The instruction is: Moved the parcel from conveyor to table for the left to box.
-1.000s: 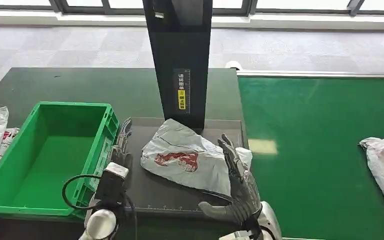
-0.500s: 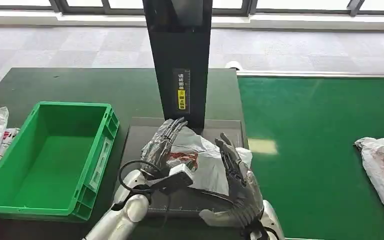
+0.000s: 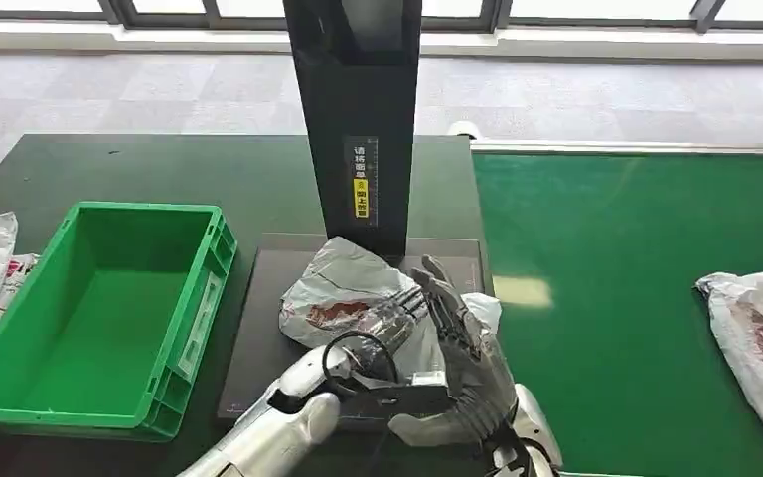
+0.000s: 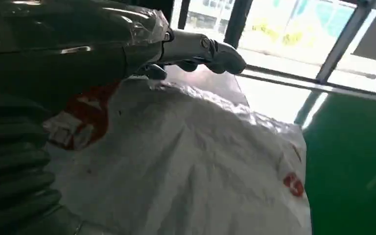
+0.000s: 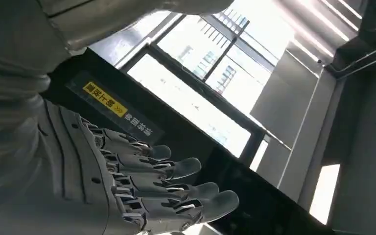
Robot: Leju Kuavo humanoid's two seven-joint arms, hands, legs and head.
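Now our parcel lies on the dark plate at the foot of the black post, its long axis running slantwise toward our right hand. Our left hand rests across its near right end, though we cannot tell whether the fingers have closed on it. Our right hand stands open and empty just beside that end; the green crate waits to the left.

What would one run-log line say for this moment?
left hand: resting on parcel | right hand: open beside parcel | crate: empty | parcel: on black platform
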